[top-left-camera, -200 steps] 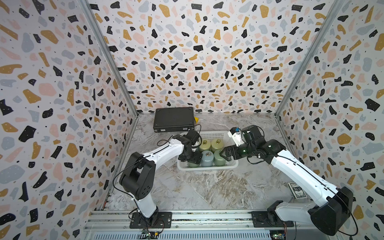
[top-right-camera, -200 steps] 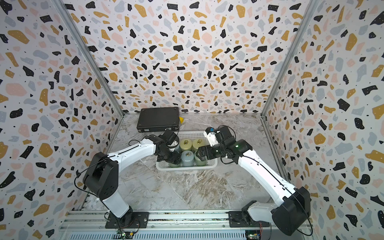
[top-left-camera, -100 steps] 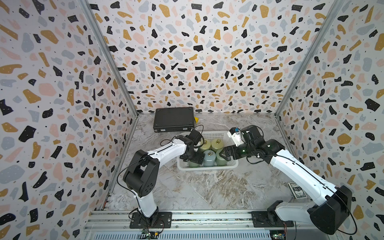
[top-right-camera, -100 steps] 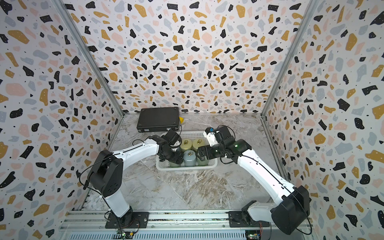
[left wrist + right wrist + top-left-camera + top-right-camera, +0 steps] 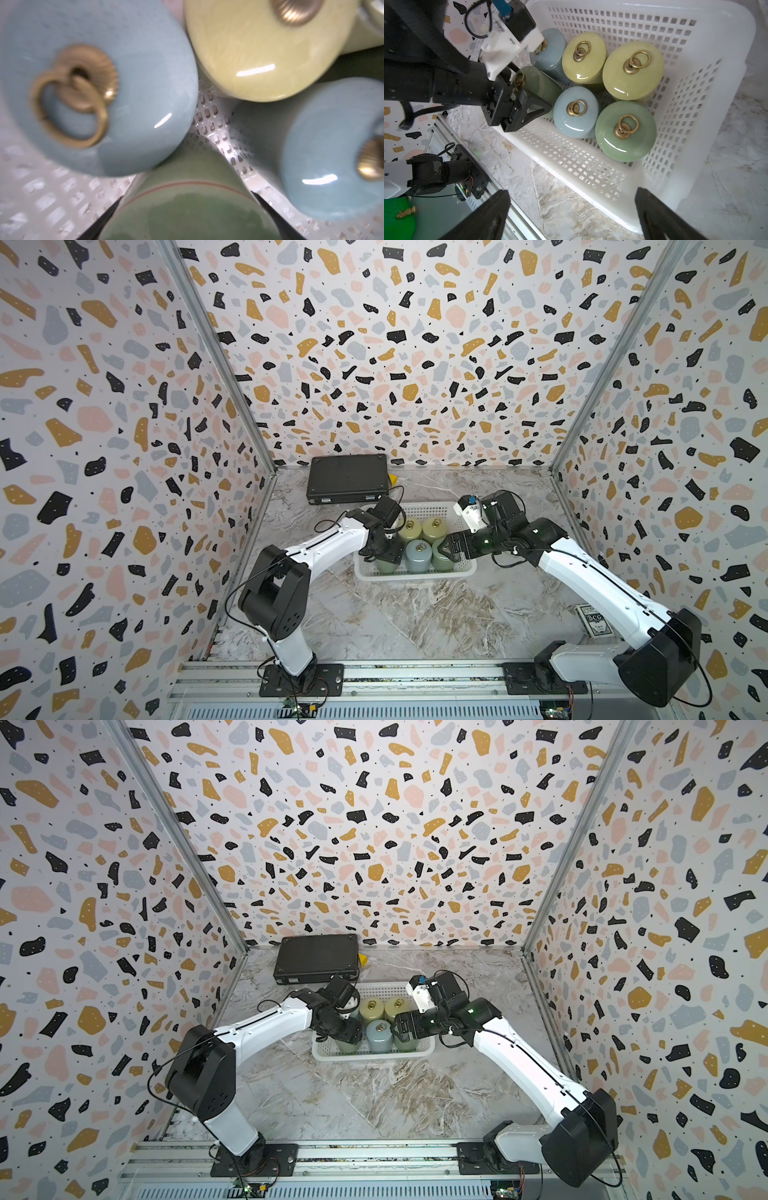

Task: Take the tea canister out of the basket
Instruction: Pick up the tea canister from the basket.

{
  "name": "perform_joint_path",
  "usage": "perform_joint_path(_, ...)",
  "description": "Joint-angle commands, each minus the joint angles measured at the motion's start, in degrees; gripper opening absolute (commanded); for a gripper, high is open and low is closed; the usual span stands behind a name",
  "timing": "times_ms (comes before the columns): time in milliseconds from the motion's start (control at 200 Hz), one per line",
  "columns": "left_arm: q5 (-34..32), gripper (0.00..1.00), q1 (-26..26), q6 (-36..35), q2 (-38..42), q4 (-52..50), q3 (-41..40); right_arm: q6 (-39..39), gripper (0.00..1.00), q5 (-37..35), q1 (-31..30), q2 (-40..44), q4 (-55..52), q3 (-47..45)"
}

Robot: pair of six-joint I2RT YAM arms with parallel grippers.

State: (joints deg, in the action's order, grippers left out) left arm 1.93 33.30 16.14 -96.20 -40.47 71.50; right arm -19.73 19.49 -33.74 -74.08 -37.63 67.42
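you face three white terrazzo-speckled walls around a grey-brown marbled table, evenly lit, silver metal rail in front.

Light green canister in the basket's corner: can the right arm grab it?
Probably yes. The right gripper hangs open near the light green canister, and nothing covers its lid. The blue canister stands right beside it, though, so a finger might have little room.

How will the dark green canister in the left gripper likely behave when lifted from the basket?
The dark green canister looks glazed and glossy, so it may slip in the left gripper. It seems ceramic: likely heavy, breakable. Its neighbouring canisters crowd it, so it may knock them.
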Motion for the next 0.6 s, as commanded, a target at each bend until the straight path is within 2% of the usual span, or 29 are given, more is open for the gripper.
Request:
perform_joint_path(0,-0.97,0.82,0.28,1.84,5.04,-1.34,2.26,-0.53,0.99,1.17,-0.41,-0.01,0.49,-0.30)
perform_joint_path(295,-3.35,0.81,1.32,5.86,13.42,-8.54,3.65,-0.19,1.00,1.66,-1.50,-0.84,1.01,-0.09)
perform_joint_path(596,-7.91,0.80,6.72,14.00,26.32,-13.24,-3.35,-0.37,0.99,2.20,-3.00,-2.57,2.03,0.26)
